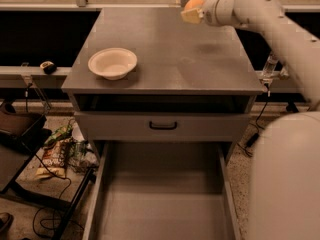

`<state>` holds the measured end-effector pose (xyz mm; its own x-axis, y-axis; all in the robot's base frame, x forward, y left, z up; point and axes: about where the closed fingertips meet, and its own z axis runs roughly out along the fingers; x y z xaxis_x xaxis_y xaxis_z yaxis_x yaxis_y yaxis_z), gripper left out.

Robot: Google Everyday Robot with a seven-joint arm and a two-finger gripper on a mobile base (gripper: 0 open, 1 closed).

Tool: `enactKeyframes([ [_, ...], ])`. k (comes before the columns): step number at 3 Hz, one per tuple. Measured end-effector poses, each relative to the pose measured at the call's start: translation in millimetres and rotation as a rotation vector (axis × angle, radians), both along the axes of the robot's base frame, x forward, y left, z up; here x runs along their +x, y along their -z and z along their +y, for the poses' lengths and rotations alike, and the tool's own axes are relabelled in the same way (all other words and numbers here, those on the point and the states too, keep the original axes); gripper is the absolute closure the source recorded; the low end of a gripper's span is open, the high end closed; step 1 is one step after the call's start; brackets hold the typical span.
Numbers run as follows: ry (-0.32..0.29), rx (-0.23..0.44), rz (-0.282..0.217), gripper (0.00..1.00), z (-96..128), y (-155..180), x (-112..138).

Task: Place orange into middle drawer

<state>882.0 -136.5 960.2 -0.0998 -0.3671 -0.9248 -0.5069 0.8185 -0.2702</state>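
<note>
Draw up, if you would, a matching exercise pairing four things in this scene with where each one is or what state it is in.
Things:
1. orange
2. white bowl
3. middle drawer
4. black handle

Places or states:
A. pulled open at the bottom, floor bare
B. held in the gripper above the far right of the cabinet top
C. resting on the left part of the cabinet top
D. on the grey drawer front just under the cabinet top

Pairs: 1-B, 2-C, 3-A, 4-D
</note>
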Motion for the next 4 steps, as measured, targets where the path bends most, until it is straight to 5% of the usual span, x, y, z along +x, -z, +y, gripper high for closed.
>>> enactKeyframes([
  [1,0.114,0.024,-0.107,1.0,-37,-76,-48],
  [2,0.212,0.035,-0.14,1.0,-64,-134,-129],
  [4,0.217,-0.004,0.133,1.0,-77,-19,-242],
])
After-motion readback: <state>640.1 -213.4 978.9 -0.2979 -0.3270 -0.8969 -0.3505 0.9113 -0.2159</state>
